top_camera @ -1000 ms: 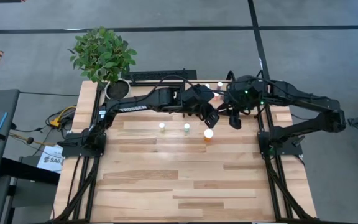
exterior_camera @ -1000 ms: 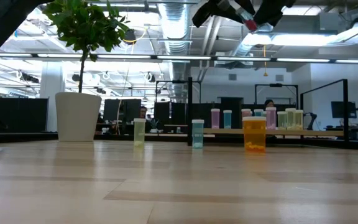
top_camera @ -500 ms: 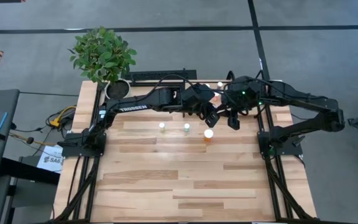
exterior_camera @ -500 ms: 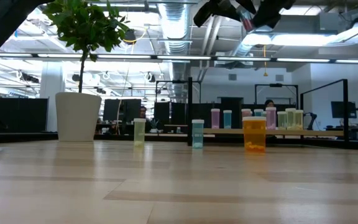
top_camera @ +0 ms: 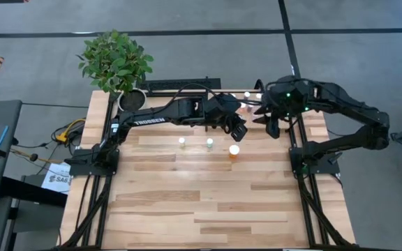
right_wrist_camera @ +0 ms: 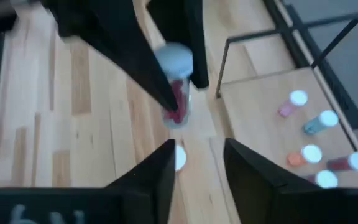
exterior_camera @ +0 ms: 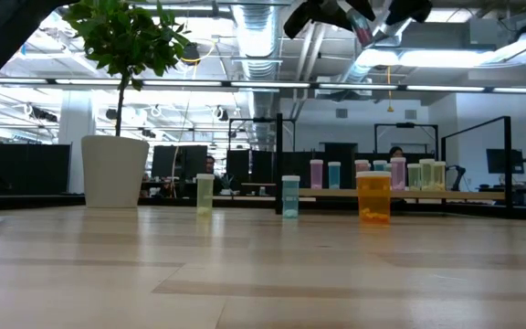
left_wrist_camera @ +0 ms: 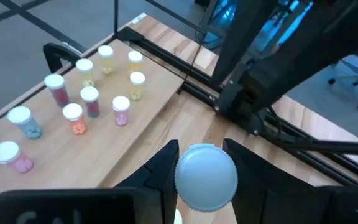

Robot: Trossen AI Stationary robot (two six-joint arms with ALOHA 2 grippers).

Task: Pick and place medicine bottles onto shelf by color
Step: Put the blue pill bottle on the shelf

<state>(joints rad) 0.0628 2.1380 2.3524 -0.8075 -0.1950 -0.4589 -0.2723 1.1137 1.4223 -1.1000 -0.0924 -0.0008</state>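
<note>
the left pincer [left_wrist_camera: 199, 163] hangs above the counter [top_camera: 208, 195], clenched on a red, white-capped medicine bottle [right_wrist_camera: 176, 87], held high so it can pass over to the shelf [left_wrist_camera: 98, 134] where other bottles stand sorted by colour. the right pincer [right_wrist_camera: 197, 158] faces it with nothing between its parted fingers. three bottles, one a larger orange bottle [exterior_camera: 373, 197], wait on the counter.

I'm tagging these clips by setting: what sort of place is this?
Probably an open office or lab: exposed ceiling ducts, desks with monitors behind the wooden table, and a potted plant.
</note>
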